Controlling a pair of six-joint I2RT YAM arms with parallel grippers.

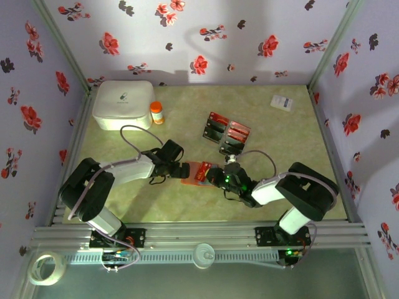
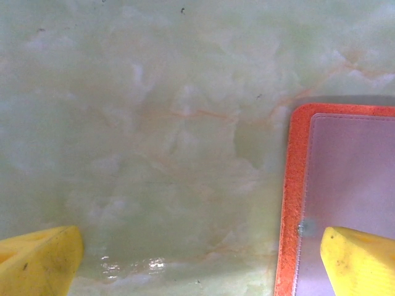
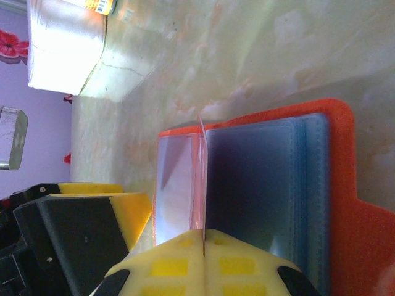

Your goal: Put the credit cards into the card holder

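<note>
Seen from above, one white box (image 1: 123, 104) sits far back-left of the open card holder (image 1: 197, 172). About six red and black credit cards (image 1: 225, 132) lie just behind it, and one orange bottle (image 1: 156, 113) stands back-left of it. The wrist views add the grips. The left gripper (image 2: 197, 265) is spread wide and holds nothing, with one finger over the holder. The right gripper (image 3: 202, 246) is clamped tight on a red credit card.

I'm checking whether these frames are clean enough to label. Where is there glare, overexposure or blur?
Top external: the white box is nearly blown out. Left wrist: soft overall, with a glare streak on the table low down. Right wrist: the box burns white at upper left, and the right gripper, shut on a red credit card, is soft up close.
</note>
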